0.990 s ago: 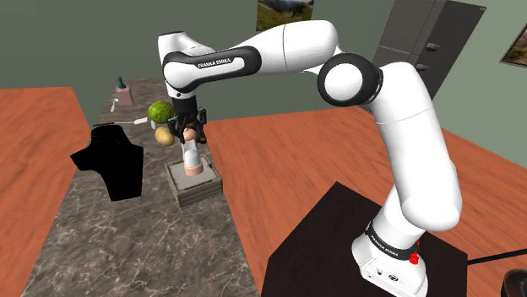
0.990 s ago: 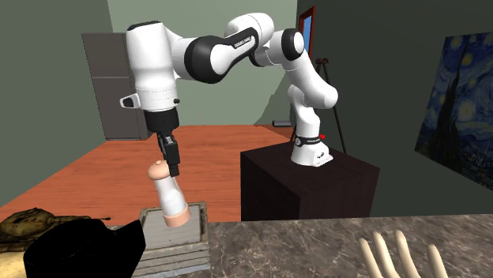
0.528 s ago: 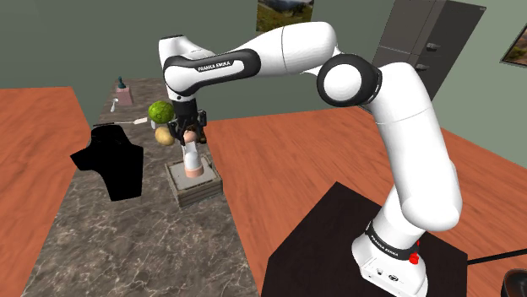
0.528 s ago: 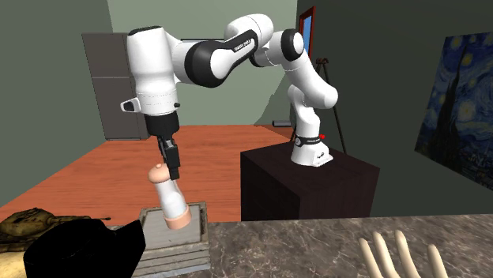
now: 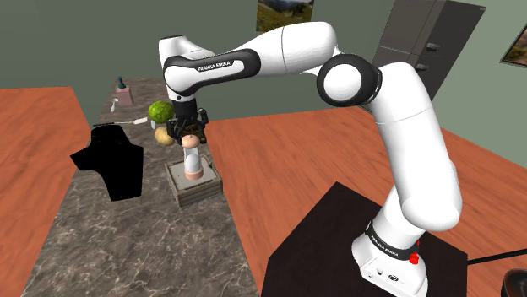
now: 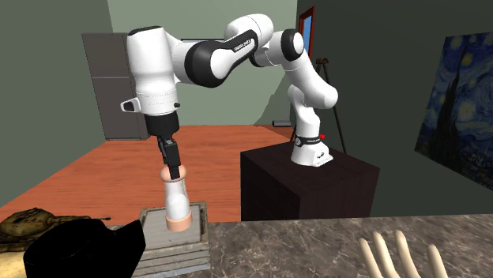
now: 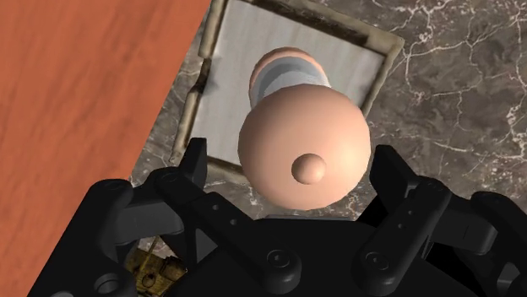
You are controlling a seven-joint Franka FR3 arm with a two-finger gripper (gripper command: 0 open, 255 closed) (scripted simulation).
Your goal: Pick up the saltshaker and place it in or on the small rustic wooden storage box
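Bench (image 5: 127,245): veined grey-brown marble slab. From the shoulder view's left: a flat black angular shape (image 5: 110,160), then a mottled green ball (image 5: 160,112). Next, the saltshaker (image 5: 193,159): pink domed top with a small knob, pale cylindrical body, pink foot. It stands upright in the square, slatted wooden box (image 5: 190,196). My pincer (image 7: 296,160): fingers spread either side of the dome, not touching.

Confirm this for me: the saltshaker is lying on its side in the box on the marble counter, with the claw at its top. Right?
Not quite. The saltshaker is not on its side: it stands upright on its base in the box on the marble counter, with the claw at its top. The second exterior view shows this.
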